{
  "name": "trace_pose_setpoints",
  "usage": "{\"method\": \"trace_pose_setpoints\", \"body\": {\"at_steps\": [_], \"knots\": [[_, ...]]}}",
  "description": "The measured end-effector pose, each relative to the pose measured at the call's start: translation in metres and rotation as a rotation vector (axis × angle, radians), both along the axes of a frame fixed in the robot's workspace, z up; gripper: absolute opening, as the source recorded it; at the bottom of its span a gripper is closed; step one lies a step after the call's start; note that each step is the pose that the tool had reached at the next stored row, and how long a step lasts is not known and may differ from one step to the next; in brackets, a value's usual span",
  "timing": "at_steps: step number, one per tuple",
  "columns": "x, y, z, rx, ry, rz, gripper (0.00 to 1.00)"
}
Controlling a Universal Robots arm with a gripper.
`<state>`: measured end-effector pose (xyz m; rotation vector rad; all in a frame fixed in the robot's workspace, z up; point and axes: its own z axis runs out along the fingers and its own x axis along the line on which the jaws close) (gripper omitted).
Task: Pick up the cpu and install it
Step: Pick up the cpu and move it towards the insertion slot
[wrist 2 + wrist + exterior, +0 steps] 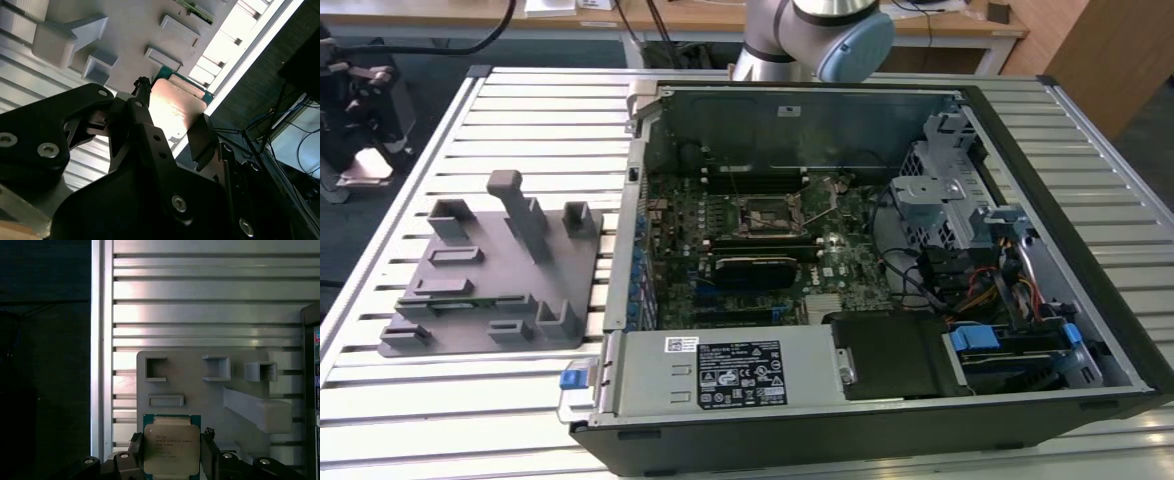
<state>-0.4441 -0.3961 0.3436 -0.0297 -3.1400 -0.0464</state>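
As it hangs over the grey fixture tray [190, 390], the gripper [172, 442] clamps the cpu [171, 452] by two opposite edges; the tray lies on the slatted table [200, 290], at the exterior view's left of the open computer case [801, 125].

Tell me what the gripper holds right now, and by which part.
The gripper holds the cpu. Its jaws press on two opposite side edges, leaving the pale metal top bare in both wrist views.
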Motion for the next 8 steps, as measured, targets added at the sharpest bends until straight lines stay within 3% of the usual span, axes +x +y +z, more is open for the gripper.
{"method": "trace_pose_setpoints", "body": {"at_steps": [8], "knots": [[0.0, 0.0029, 0.0221, 0.0, -0.0019, 0.0, 0.54]]}}
